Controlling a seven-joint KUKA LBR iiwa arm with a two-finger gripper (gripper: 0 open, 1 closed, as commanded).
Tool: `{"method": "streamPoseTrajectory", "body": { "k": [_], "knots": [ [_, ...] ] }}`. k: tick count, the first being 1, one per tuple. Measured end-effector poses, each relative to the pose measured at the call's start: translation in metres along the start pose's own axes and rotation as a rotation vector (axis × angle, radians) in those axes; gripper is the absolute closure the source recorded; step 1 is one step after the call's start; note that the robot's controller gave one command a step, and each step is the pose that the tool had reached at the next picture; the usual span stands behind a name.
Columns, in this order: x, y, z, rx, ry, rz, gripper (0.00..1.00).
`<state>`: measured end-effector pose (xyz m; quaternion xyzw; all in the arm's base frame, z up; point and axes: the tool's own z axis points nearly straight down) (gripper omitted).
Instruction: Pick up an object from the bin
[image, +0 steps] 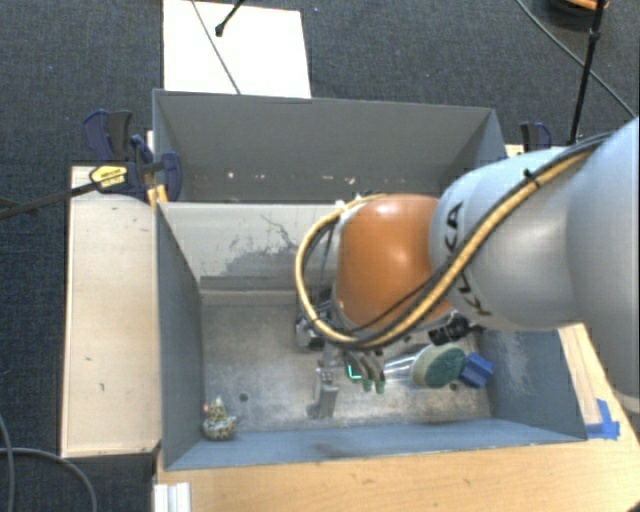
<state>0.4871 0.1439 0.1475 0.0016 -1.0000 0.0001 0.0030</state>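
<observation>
The grey bin (180, 330) took the arm (560, 250) over its right wall. The end effector (345, 385) hung low near the bin's front wall, with nothing seen in its hold and its opening impossible to tell. Toward the bin's right wall lay a clear, green-capped bottle (432, 366), its long axis across the bin and its cap pointing right, beside a blue piece (476, 371). This looked like the approach; the next move would call for centring over one thing. A small lumpy thing (218, 421) sat in the bin's front-left corner.

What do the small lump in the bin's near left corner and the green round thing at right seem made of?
Lump: perhaps crumpled foil or paper, mottled gold-green, wrinkled surface. Green round thing: probably plastic, smooth matte face, on a clear glossy stem.
</observation>
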Motion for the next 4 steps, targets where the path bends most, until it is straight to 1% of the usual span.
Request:
{"method": "streamPoseTrajectory", "body": {
  "k": [1,2,3,4],
  "knots": [
    [-0.078,-0.072,0.073,-0.004,-0.022,-0.118,0.00],
    [-0.079,-0.081,0.072,-0.005,-0.021,-0.074,0.00],
    [-0.080,-0.082,0.071,-0.004,-0.022,-0.069,1.00],
    [-0.093,-0.092,-0.076,0.002,-0.015,-0.404,1.00]
  ]
}}
